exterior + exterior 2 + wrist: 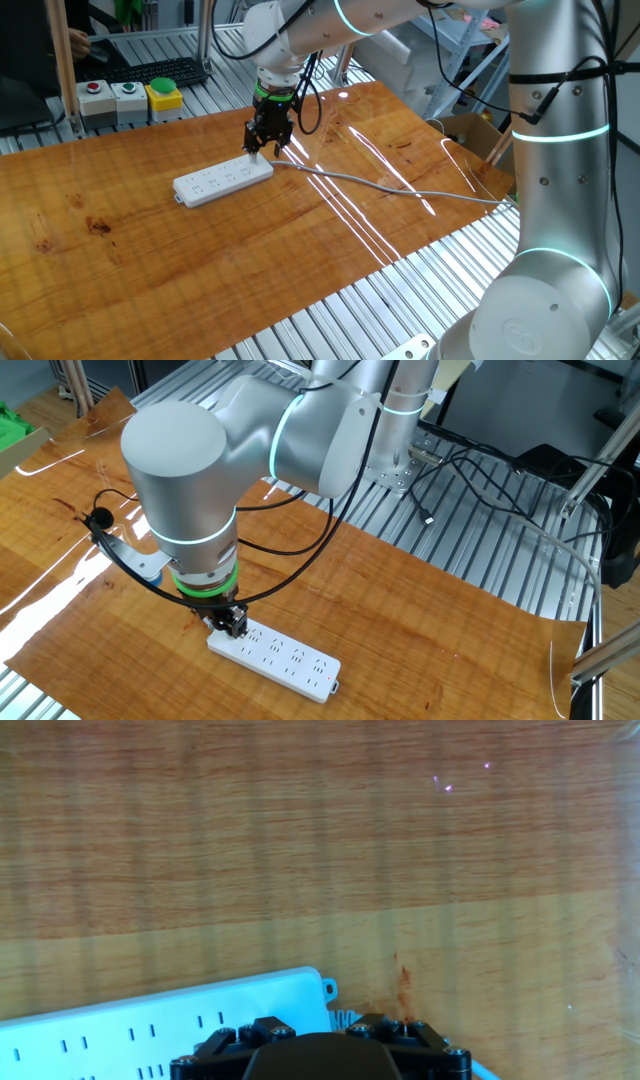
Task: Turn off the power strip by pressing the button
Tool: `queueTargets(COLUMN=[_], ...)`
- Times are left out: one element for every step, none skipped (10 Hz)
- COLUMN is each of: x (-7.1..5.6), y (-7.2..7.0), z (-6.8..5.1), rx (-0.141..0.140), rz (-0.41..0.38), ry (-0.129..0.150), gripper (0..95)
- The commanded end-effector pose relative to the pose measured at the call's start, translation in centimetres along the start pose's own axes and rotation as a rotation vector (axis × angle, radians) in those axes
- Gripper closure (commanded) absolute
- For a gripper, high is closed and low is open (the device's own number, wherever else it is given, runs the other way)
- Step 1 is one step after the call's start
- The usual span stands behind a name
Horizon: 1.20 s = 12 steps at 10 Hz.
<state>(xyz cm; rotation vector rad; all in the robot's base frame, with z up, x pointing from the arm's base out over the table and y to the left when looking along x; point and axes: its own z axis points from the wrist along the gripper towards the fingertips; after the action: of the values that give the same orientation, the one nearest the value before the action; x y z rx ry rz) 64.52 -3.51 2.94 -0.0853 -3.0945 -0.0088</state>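
Observation:
The power strip (222,180) is a long white bar with a row of sockets, lying flat on the wooden tabletop (150,250). Its thin grey cable (400,188) runs right from the far end. My gripper (262,150) points straight down over the cable end of the strip, at or just above its top face. The other fixed view shows the gripper (232,625) on the left end of the strip (285,658). The hand view shows the strip's end (150,1020) and only the black gripper body (320,1055). The fingertips and the button are hidden.
A box with red, green and yellow buttons (130,97) and a keyboard (165,70) sit behind the table. A cardboard box (470,135) stands at the right. Loose black cables (480,470) lie on the slatted metal frame by the arm's base.

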Motion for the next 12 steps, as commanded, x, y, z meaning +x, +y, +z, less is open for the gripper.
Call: queueTargets(x=[-0.05,-0.05,-0.05,-0.03,0.08,0.28,0.40,0.42,0.42,0.42,0.42,0.40], y=[0.01,0.01,0.01,0.00,-0.04,-0.07,-0.08,-0.08,-0.09,-0.09,-0.09,-0.06], z=[-0.03,-0.03,-0.03,-0.06,-0.13,-0.15,-0.16,-0.15,-0.15,-0.14,-0.14,-0.08], rx=[-0.001,0.002,0.002,0.006,0.012,0.010,0.010,0.010,0.010,0.009,0.009,0.008], rz=[-0.001,-0.007,-0.010,-0.018,-0.026,-0.026,-0.027,-0.028,-0.029,-0.029,-0.029,-0.029], ry=[0.005,0.004,0.006,0.008,0.010,0.011,0.011,0.009,0.009,0.010,0.010,0.010], gripper=[38.0,38.0,38.0,38.0,38.0,38.0,38.0,38.0,38.0,38.0,38.0,38.0])
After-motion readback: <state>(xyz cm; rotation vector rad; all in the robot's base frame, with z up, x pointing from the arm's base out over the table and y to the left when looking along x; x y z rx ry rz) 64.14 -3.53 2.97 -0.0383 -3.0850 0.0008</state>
